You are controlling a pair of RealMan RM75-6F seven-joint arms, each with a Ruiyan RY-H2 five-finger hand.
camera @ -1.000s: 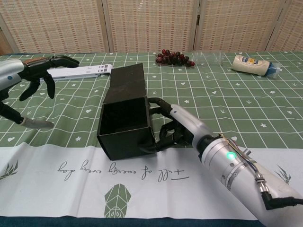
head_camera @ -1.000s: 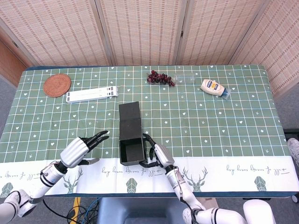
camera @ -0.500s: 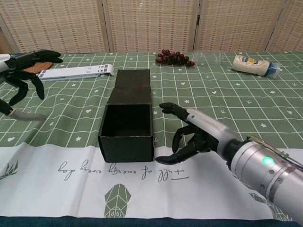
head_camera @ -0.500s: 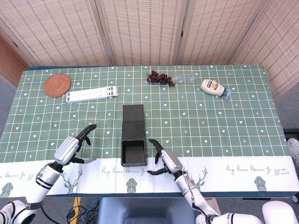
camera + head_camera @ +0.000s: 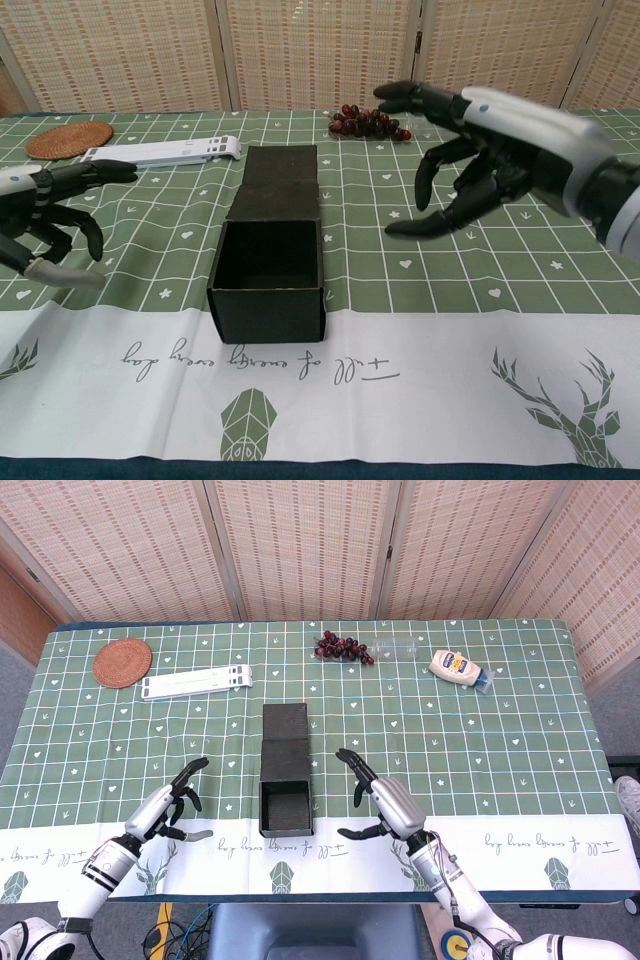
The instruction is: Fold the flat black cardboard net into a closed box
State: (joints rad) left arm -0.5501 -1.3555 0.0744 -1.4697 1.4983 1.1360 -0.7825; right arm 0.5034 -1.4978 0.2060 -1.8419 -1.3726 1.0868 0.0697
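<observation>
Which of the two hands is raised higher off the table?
The right hand: in the chest view it hangs well above the cloth with fingers spread, while the left hand sits low beside the black box.

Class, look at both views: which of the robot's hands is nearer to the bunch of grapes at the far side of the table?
Right. The right hand hovers open just right of the black box, roughly below the grapes. The left hand is open beyond the box's other side, farther from them.

- Head view: high above the near edge, looking steeply down across the whole table point(image 5: 420, 730) to the folding screens point(image 5: 300, 550).
- Chest view: low, close, facing forward.
- Shared: box point(image 5: 285, 770) point(image 5: 270, 262), both hands, far-side clutter.
</observation>
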